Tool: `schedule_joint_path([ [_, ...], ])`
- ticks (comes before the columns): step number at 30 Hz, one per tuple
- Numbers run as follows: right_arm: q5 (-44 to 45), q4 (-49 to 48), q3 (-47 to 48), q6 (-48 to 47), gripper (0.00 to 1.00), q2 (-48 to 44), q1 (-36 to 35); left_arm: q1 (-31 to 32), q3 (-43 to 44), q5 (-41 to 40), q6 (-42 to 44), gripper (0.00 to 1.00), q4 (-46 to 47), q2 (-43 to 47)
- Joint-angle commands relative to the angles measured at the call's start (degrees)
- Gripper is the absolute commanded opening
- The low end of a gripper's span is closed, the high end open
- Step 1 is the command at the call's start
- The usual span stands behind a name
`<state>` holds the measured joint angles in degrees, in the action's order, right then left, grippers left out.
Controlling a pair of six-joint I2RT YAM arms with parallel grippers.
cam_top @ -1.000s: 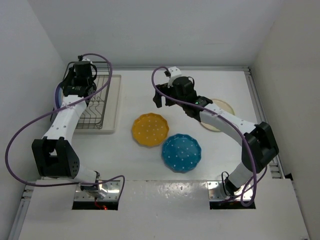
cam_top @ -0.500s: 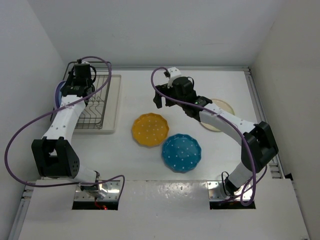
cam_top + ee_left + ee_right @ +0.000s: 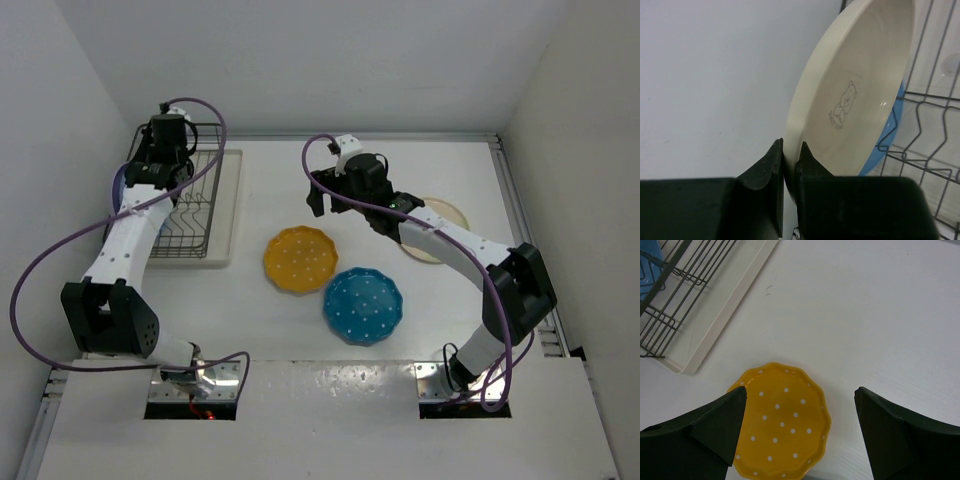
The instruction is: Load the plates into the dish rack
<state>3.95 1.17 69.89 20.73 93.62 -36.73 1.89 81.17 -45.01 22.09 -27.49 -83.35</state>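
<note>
Step in hand: slotting a plate. Left gripper (image 3: 789,152) pinches the rim of a pale cream plate (image 3: 860,75) (small bear print inside), held on edge at the dish rack (image 3: 200,190), table's 10 o'clock. A light blue plate (image 3: 890,142) sits just behind. Next, probably: lower between tines, release. Right gripper (image 3: 799,396) is spread wide over the yellow plate (image 3: 782,430).

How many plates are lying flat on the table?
3: the yellow dotted plate at centre, the teal dotted plate beside it, and a cream plate partly hidden under the right arm.
</note>
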Motion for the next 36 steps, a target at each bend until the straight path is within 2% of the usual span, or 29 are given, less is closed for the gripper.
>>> schedule_joint_path([
  [1,-0.17,-1.35,1.83,-0.43,0.89,-0.37,-0.01,1.27,0.76,0.10,0.68,0.00,2.25,1.88],
  [8,0.54,-1.35,0.60,-1.05,0.89,-1.60,0.60,0.22,-4.61,-3.06,1.29,0.00,4.45,2.40],
  [21,0.18,-1.35,1.39,-1.04,0.89,-0.81,0.61,0.22,-5.23,-8.33,4.10,0.00,7.36,2.40],
  [26,0.01,-1.35,1.65,-0.96,0.89,-0.64,0.87,0.22,-5.76,-8.34,4.10,0.00,7.89,2.40],
  [29,0.01,0.13,1.57,-0.96,0.89,-0.81,0.61,0.22,-7.07,-5.01,1.74,0.00,6.05,2.40],
  [36,0.19,0.15,1.13,-1.05,0.89,-1.16,0.78,-0.31,-9.61,-2.97,0.06,0.00,5.34,2.40],
])
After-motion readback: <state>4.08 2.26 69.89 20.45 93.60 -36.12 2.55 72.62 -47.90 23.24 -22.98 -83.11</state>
